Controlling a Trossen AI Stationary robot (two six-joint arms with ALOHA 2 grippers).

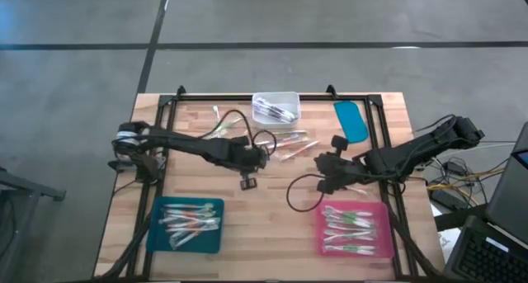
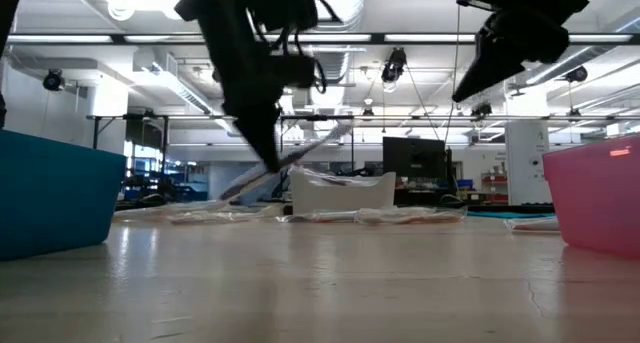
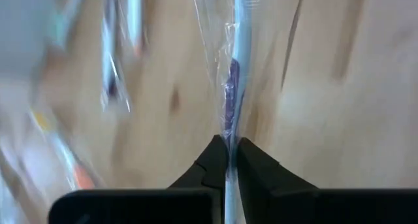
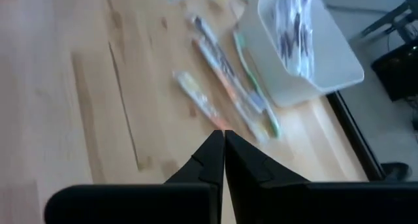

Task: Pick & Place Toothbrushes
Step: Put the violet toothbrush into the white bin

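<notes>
Fingers of the left gripper point(image 3: 228, 160) pinch one wrapped toothbrush point(image 3: 232, 87) by its end, above the middle of the table point(image 1: 198, 110). Its long side runs straight out from the jaws. It looks thin and whitish, with purple, inside clear wrap. The right gripper point(image 4: 223, 140) is pressed together and holds nothing; loose toothbrushes point(image 4: 225, 93) lie ahead of it, near the white bin point(image 4: 307, 51).

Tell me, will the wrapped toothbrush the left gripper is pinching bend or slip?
The toothbrush probably stays fairly stiff: it juts out straight and slanted from the shut left gripper. Its crinkly clear wrapper looks slippery, so it might slide. It seems light.
</notes>
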